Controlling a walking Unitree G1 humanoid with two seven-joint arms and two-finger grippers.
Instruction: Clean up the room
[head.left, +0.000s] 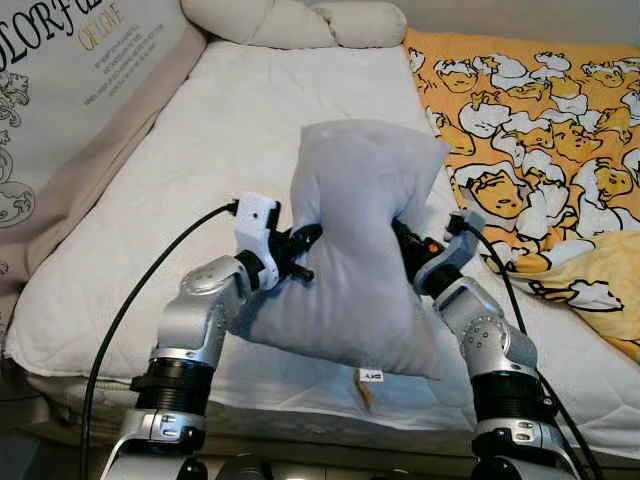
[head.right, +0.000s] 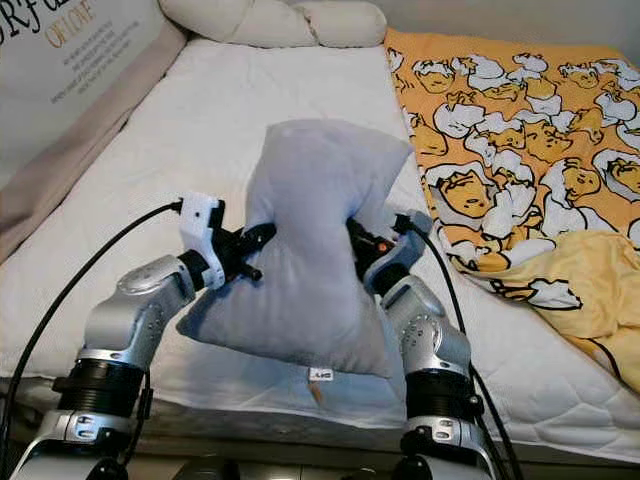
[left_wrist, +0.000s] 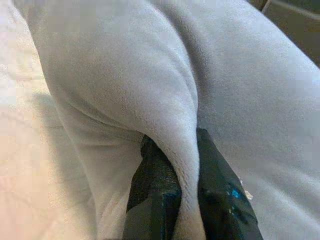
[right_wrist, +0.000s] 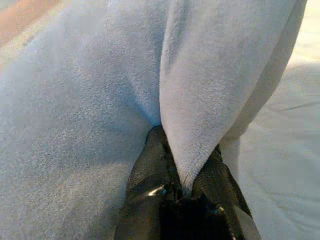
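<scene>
A soft grey pillow (head.left: 355, 240) hangs upright above the near edge of the white mattress (head.left: 200, 170), held between both arms. My left gripper (head.left: 308, 248) is shut on a fold of its left side; in the left wrist view the black fingers (left_wrist: 155, 190) pinch grey fabric (left_wrist: 150, 80). My right gripper (head.left: 405, 245) is shut on a fold of its right side, and the right wrist view shows its fingers (right_wrist: 150, 185) clamping a ridge of the pillow (right_wrist: 200, 90). A small white label (head.left: 371, 376) dangles from the pillow's lower edge.
An orange and yellow cartoon-print blanket (head.left: 540, 130) covers the bed's right half, bunched at the near right (head.left: 600, 280). Cream pillows (head.left: 300, 22) lie at the head. A beige printed cushion (head.left: 60, 90) lines the bed's left side. Black cables run along both arms.
</scene>
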